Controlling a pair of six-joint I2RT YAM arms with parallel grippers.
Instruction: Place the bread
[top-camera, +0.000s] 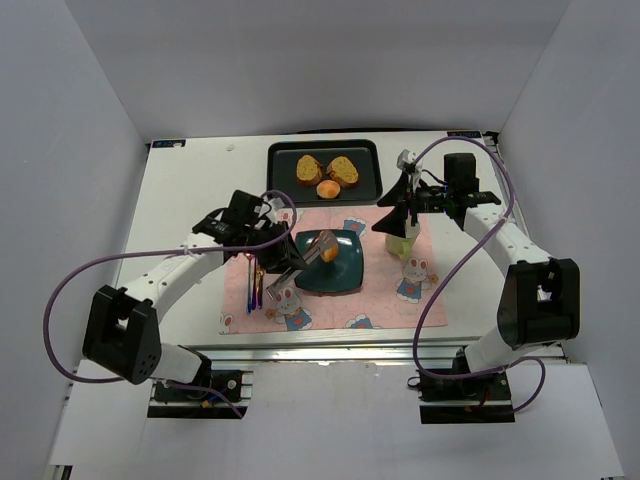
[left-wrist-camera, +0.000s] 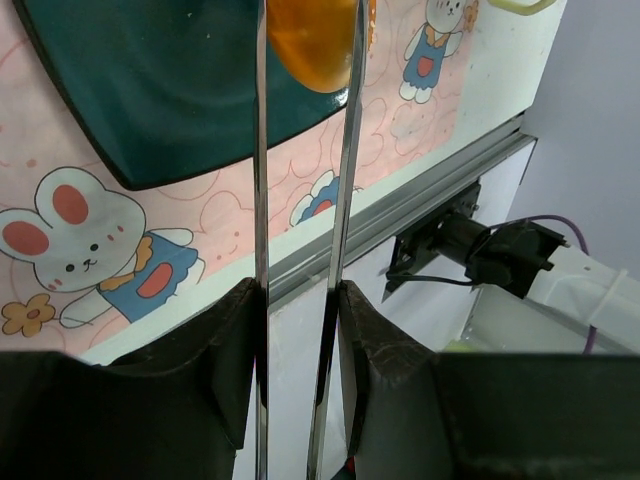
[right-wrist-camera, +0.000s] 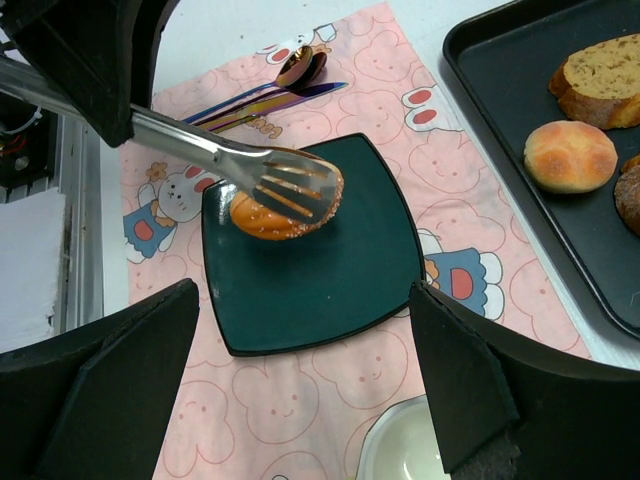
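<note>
The bread (top-camera: 329, 253), a small golden-orange oval bun, is pinched between the blades of metal tongs (top-camera: 308, 256) at or just over the teal plate (top-camera: 345, 278). My left gripper (top-camera: 283, 264) is shut on the tongs' handles. In the left wrist view the two blades (left-wrist-camera: 261, 150) run up from my left gripper (left-wrist-camera: 297, 300) to the bread (left-wrist-camera: 315, 40) at the plate's (left-wrist-camera: 150, 90) edge. The right wrist view shows the bread (right-wrist-camera: 262, 222) under the slotted tong head (right-wrist-camera: 295, 185), over the plate (right-wrist-camera: 320, 280). My right gripper (top-camera: 398, 215) is open and empty; it also shows in the right wrist view (right-wrist-camera: 300, 310).
A black tray (top-camera: 285, 150) at the back holds toasted slices (right-wrist-camera: 600, 80) and another round bun (right-wrist-camera: 570, 155). Cutlery (top-camera: 255, 285) lies left of the plate on the pink bunny placemat (top-camera: 380, 300). A pale cup (top-camera: 400, 242) stands under my right gripper.
</note>
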